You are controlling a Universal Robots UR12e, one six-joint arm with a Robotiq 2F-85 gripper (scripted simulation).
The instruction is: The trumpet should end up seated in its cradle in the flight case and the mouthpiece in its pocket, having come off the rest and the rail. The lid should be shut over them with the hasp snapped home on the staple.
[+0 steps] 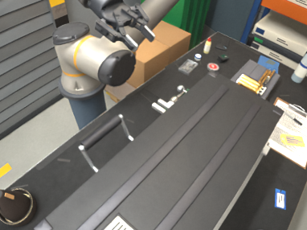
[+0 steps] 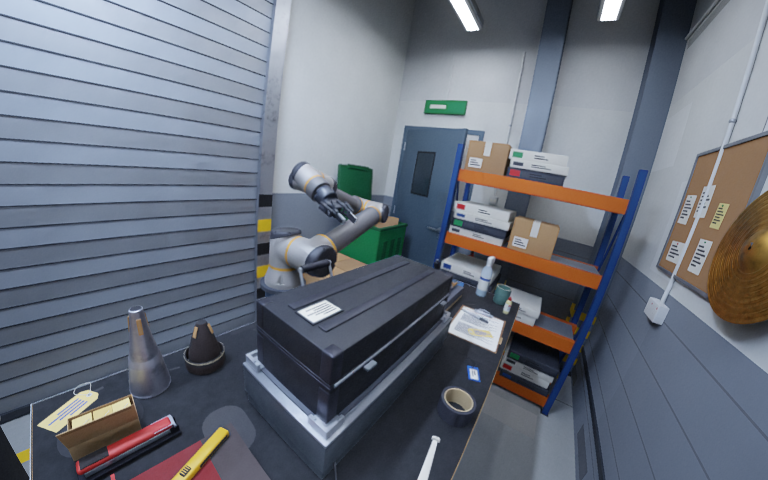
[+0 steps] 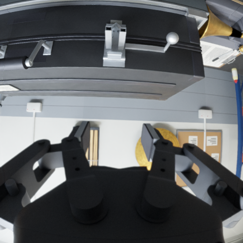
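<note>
The lid of the black flight case (image 1: 181, 161) (image 2: 351, 322) lies closed on its base, with the silver hasp (image 1: 162, 105) (image 3: 114, 44) on the front face beside a ball-ended lever (image 1: 181, 89) (image 3: 171, 39). The carry handle (image 1: 105, 138) (image 3: 28, 57) sits further along that face. The brass trumpet (image 1: 257, 80) rests on its grey stand beyond the case's far end, and its bell (image 3: 214, 26) shows in the wrist camera. I cannot make out the mouthpiece. My gripper (image 1: 130, 28) (image 2: 340, 212) (image 3: 114, 136) hangs open and empty, high above the front side of the case.
A cardboard box (image 1: 160, 52) stands behind the bench under my arm. Small bottles and a red puck (image 1: 213, 66) lie near the trumpet stand. A clipboard (image 1: 291, 134) (image 2: 477, 327) lies right of the case, and two mutes (image 2: 170, 351) and a tape roll (image 2: 457, 403) sit at the near end.
</note>
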